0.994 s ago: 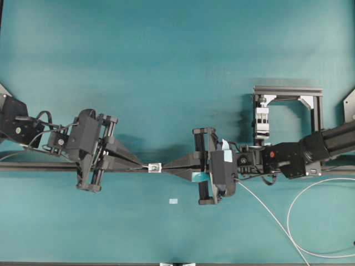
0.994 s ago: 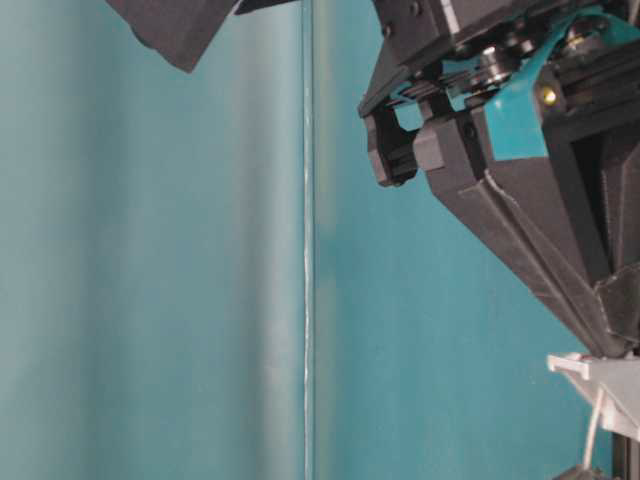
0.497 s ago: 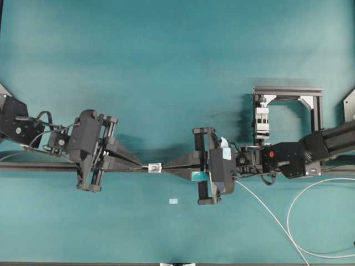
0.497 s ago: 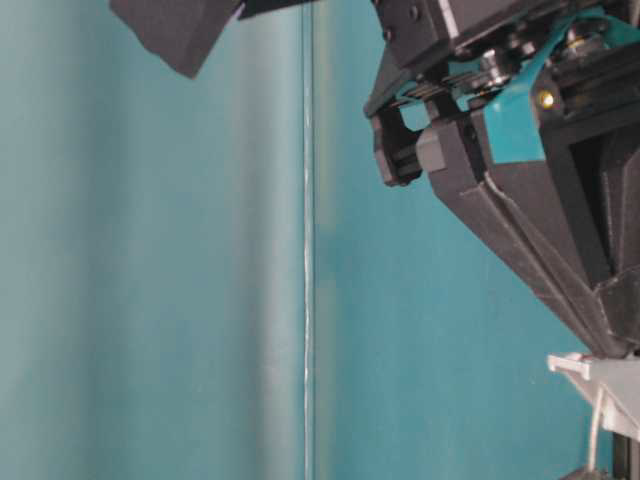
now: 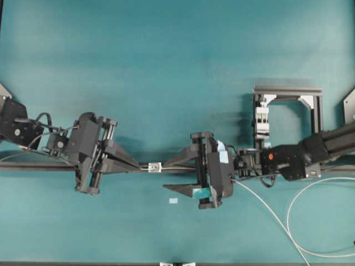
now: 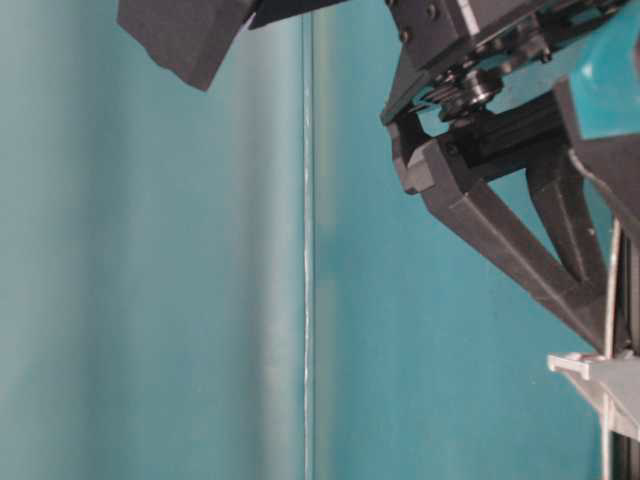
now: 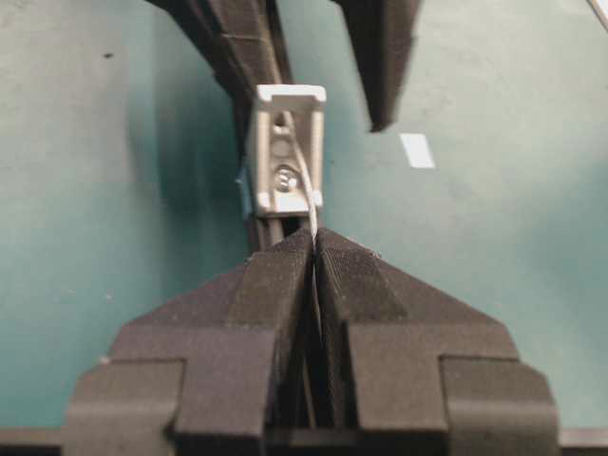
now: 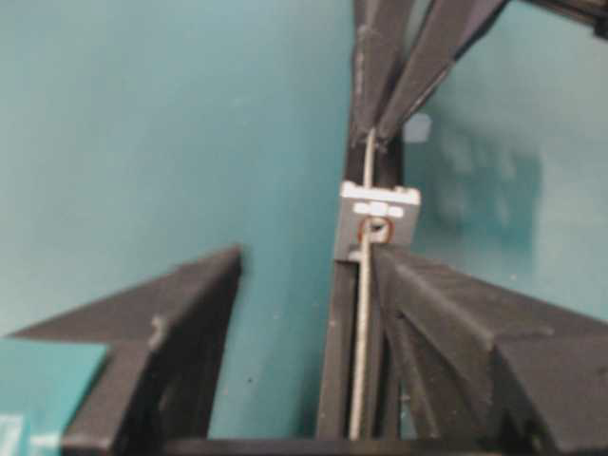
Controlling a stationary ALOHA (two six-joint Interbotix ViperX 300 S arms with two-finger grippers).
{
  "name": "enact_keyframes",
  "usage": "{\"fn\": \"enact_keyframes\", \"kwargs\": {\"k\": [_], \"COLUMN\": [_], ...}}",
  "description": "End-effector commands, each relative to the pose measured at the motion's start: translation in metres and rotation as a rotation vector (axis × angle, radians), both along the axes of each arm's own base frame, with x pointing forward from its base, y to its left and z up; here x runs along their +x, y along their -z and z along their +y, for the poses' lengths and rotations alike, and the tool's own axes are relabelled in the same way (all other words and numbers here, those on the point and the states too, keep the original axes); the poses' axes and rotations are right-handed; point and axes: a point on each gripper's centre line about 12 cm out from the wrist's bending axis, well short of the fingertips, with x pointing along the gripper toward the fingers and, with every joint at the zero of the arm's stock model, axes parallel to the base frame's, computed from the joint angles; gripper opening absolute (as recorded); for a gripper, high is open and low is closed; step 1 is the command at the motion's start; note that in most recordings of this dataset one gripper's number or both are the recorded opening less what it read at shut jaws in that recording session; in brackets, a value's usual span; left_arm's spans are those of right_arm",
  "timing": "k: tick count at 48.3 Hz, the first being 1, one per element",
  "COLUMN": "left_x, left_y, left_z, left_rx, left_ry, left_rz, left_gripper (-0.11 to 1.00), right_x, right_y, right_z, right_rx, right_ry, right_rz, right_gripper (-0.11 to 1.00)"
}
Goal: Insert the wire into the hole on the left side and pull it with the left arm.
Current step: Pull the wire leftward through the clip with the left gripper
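The table-level view cuts off both arms, showing only black finger parts. Overhead, the left gripper [image 5: 143,165] reaches level along the black rail [image 5: 33,166], jaws closed on the wire [image 7: 312,204] just past the small block [image 5: 155,166]. The right gripper [image 5: 176,172] faces it, jaws spread apart, holding nothing.

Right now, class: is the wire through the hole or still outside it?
Through. The wire enters the hole and emerges beyond, where the shut left gripper pinches it.
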Motion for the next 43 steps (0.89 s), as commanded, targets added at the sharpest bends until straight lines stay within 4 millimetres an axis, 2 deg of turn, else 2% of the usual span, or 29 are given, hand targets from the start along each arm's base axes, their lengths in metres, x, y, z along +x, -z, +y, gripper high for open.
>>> {"fn": "enact_keyframes", "kwargs": {"k": [1,19,43], "left_x": [-0.003,-0.035,-0.078], "left_y": [-0.011,-0.025,-0.027], "left_z": [-0.004,-0.001,0.011], "left_rx": [-0.007,0.007,-0.023], "left_ry": [0.016,0.041,0.028], "left_rz": [-0.025,0.041,0.145], "left_gripper": [-0.1,-0.1,-0.1], "right_x": [0.005,0.003,0.003], "right_y": [-0.009,-0.013,-0.013], "right_z": [-0.001,-0.002,-0.002], "right_rx": [0.013,0.016,0.015], "right_ry": [0.01,0.01,0.009], "right_rz": [-0.026,-0.027,-0.027], "right_gripper": [0.68,0.68,0.68]}}
